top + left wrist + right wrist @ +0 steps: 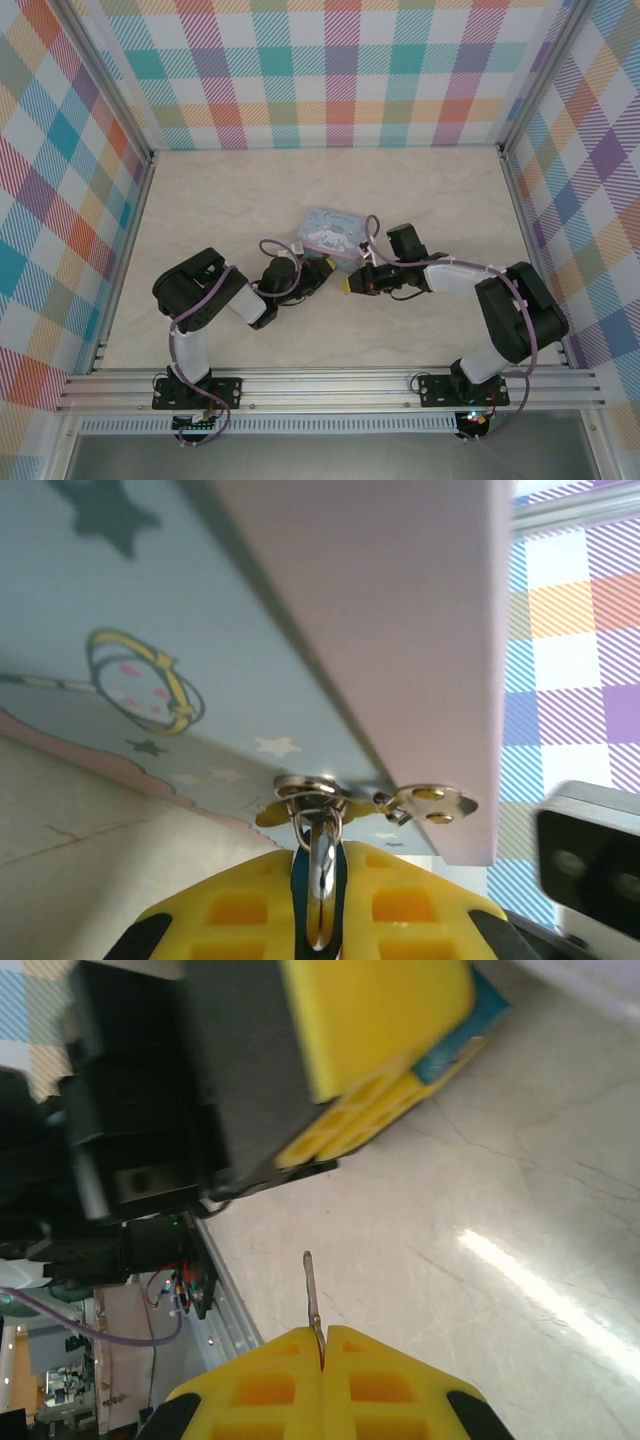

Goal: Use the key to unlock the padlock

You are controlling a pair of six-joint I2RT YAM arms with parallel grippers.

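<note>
Closest in the right wrist view, the right gripper (322, 1345) has its yellow fingers pressed fully together on the key (311, 1295). The thin grey blade sticks straight out from between the tips, over the pale table (520, 1190). It points toward the left gripper (316, 865) and stops short of it. In the left wrist view that gripper is closed tight on the padlock (321, 895), with a sliver of teal body and the metal shackle showing between the yellow fingers. The shackle runs up through a small metal clasp (305, 785) on the edge of the pastel-blue tin (150, 610), which is printed with stars and sits right above the fingers. From the top camera the two grippers face each other, nearly tip to tip, just in front of the tin's near edge. The keyhole cannot be made out.
</note>
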